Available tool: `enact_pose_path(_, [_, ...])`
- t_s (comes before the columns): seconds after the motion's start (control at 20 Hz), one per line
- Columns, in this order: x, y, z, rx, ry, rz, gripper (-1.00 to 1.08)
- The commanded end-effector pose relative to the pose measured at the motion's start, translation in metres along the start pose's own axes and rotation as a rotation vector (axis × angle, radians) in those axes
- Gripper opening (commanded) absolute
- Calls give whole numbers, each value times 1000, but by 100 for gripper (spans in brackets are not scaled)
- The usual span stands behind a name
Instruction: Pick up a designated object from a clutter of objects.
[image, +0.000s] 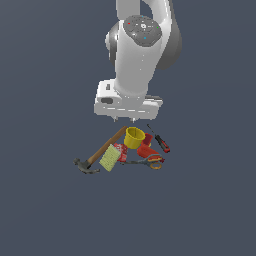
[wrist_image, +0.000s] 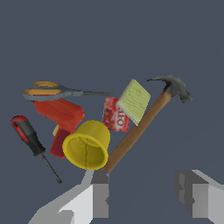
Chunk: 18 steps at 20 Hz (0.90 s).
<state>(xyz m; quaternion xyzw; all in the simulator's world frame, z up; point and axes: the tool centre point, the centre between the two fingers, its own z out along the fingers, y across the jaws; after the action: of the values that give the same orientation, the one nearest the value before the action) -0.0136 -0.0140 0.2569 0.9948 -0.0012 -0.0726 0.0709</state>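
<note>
Tabletop (image: 45, 215): plain dark slate-blue, uniform, no edges or walls visible.
Gripper (image: 126, 120): fingers spread apart, grasping nothing, hovering just above the pile.
Yellow cup (image: 134, 138): standing upright at the pile's far side, against the hammer (image: 102, 150) handle end.
Neighbours: red cup (image: 145, 148), scissors (image: 148, 162), screwdriver (image: 161, 142) on the exterior view's right; yellow-green box (image: 110, 158), red box (image: 120, 150) on its left.

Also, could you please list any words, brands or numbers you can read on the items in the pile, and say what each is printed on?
Red box: white lettering, a few letters visible in the wrist view but no full word readable.
Yellow-green box: no readable text.
Yellow cup, hammer, scissors, screwdriver: no markings visible.
</note>
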Motion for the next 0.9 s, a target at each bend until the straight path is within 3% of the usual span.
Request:
enact_pose_path(0.0, [-2, -15, 18, -51, -37, -18, 28])
enact_pose_path(0.45, [-20, -75, 93, -310, -149, -106, 28])
enact_pose_path(0.85, [-39, -114, 144, -517, -168, -185, 28])
